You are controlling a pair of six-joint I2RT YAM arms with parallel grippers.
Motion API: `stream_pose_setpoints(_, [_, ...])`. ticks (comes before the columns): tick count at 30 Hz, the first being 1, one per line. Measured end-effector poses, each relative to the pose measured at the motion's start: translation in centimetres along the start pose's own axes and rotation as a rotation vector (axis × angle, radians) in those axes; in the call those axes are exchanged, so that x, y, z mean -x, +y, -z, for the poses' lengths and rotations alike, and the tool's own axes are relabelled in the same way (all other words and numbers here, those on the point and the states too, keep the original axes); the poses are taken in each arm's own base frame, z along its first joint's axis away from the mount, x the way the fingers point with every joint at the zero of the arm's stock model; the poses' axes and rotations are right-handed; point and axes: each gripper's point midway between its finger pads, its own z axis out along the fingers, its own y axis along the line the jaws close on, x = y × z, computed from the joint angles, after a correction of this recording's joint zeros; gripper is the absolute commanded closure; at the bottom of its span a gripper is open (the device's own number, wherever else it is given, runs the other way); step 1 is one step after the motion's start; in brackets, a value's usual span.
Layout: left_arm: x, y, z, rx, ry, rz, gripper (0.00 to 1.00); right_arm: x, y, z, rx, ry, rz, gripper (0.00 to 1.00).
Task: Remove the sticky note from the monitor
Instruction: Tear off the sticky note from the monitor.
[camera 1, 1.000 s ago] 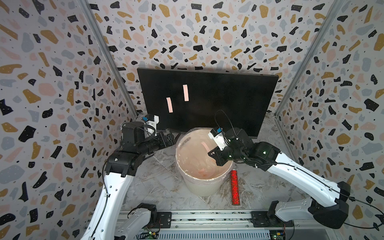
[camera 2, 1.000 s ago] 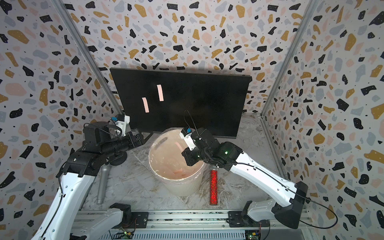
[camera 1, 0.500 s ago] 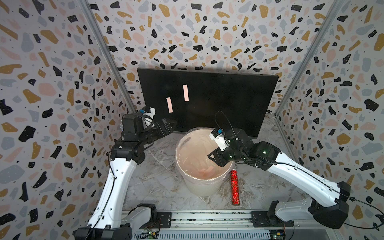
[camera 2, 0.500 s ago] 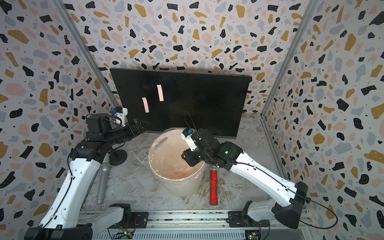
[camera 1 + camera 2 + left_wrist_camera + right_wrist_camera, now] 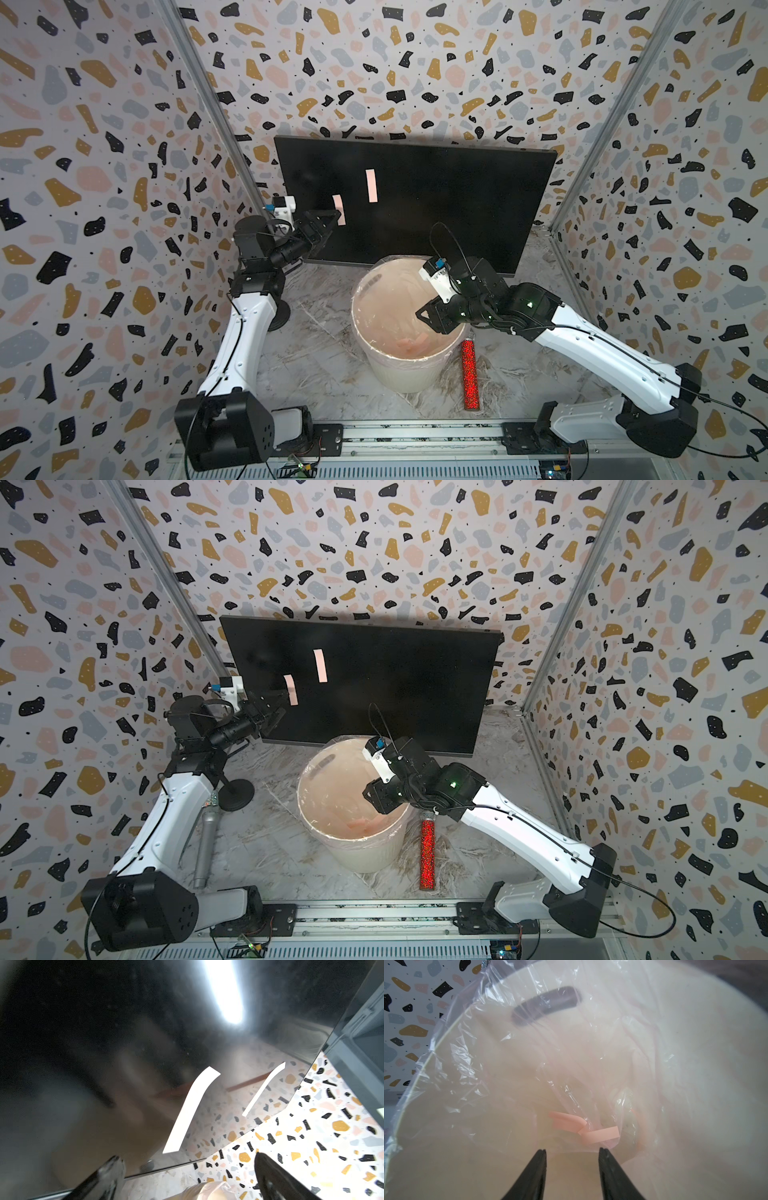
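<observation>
The black monitor [image 5: 436, 216] leans against the back wall. Two pink sticky notes are on its screen, a lower one [image 5: 338, 210] and an upper one [image 5: 372, 185]; both also show in the left wrist view, the lower sticky note [image 5: 191, 1109] and the upper one [image 5: 264, 1088]. My left gripper [image 5: 328, 222] is open just left of the lower note, with nothing between its fingers [image 5: 116, 1165]. My right gripper [image 5: 572, 1150] hangs open and empty over the white bin [image 5: 411, 382]. Crumpled pink notes [image 5: 600, 1133] lie on the bin's plastic liner.
A red glittery tube [image 5: 469, 374] lies on the marble floor right of the bin. A grey microphone [image 5: 205, 845] and a black round stand base [image 5: 237, 793] sit at the left. Terrazzo walls close in on three sides.
My left arm has lifted from beside the bin up to the monitor's lower note. My right gripper's jaws have parted above the bin.
</observation>
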Motion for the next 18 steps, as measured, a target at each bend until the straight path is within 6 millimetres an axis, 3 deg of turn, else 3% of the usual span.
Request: stream_pose_setpoints(18, [0.7,0.1,-1.7,-0.095,0.048,0.075,0.06,0.1,0.2,0.1,0.006,-0.004,0.004,0.51])
